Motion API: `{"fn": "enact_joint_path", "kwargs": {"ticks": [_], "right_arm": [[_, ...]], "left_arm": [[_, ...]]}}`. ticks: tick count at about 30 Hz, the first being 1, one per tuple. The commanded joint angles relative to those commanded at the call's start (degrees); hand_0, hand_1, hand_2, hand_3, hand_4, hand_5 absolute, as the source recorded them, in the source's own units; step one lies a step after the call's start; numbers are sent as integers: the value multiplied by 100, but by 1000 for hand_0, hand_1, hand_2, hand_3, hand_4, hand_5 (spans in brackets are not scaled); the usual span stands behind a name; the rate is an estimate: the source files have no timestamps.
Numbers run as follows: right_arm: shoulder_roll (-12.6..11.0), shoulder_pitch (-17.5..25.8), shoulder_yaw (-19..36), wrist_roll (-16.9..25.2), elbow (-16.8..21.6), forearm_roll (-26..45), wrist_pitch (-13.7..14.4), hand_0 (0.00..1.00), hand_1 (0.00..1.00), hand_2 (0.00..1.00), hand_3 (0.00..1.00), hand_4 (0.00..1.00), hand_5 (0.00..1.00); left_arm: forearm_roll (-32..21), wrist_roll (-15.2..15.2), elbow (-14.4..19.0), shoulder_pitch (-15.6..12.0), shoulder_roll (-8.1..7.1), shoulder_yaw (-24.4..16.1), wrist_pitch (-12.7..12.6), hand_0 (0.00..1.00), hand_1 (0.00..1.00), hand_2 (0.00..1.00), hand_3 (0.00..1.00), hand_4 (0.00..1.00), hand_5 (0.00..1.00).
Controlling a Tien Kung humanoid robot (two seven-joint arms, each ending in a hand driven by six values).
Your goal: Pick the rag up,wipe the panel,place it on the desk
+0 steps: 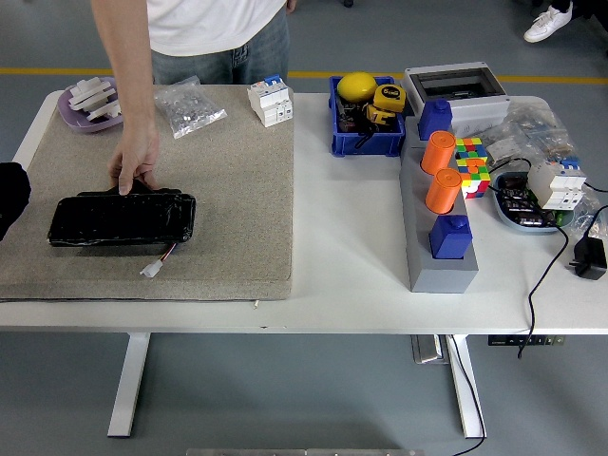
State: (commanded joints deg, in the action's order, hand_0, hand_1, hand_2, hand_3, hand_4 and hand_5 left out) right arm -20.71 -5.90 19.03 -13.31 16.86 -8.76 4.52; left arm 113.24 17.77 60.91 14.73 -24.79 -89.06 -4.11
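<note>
Left hand [11, 195] barely in view at the table's left edge, only a black lump showing, can't tell whether it's apart, together or holding anything. Right arm not visible.

No rag can be made out as a separate thing; it may be hidden at the left hand, can't tell. Black panel [122, 219] lies flat on the beige mat [228, 199] towards the mat's front-left, long side running left-right, shiny wrapped surface. A red/white wire with a small white connector [150, 269] comes out from its front right corner and rests on the mat.

Person in a white shirt and jeans stands at the far edge, left part. Person's hand [136, 161] reaches down, fingertips touching the panel's far edge near its middle-left.

Mat covers the left half of the white table [347, 256]. On the mat's far-left corner a purple tray [74, 114] with white parts, next to it a clear bag of small parts [188, 106], then a white circuit breaker [270, 101] at the mat's far-right corner.

Right half: blue bin [364, 119] with a yellow object and tape measure at the far edge, grey junction box [456, 90] beside it. Grey block stand [432, 249] carrying two orange cylinders [441, 171] and blue blocks runs front to back. Rubik's cube [471, 161] just right of it. Black cable and adapter [588, 256] at the right edge
</note>
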Motion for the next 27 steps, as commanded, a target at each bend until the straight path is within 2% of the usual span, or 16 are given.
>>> {"fn": "enact_joint_path", "kwargs": {"ticks": [4,7,12,18,27], "right_arm": [[-11,4,-17,-3,-4,17,-3,667,692,701,623,959,470],[-18,8,-14,-2,-3,20,-4,667,692,701,623,959,470],[-26,2,16,1,-1,-3,-1,667,692,702,623,960,471],[-24,7,65,6,0,-19,4,667,691,701,624,960,470],[-24,-6,115,6,5,-49,-3,667,691,701,623,960,470]], "left_arm": [[157,223,656,-264,72,59,-33,237,201,534,550,531,62],[239,284,879,-320,123,186,-152,237,201,534,550,531,62],[239,335,775,-254,194,414,-312,236,198,533,547,529,68],[209,431,768,-302,264,570,-441,235,195,531,546,522,65],[93,477,776,-308,314,687,-508,228,193,530,545,519,66]]}}
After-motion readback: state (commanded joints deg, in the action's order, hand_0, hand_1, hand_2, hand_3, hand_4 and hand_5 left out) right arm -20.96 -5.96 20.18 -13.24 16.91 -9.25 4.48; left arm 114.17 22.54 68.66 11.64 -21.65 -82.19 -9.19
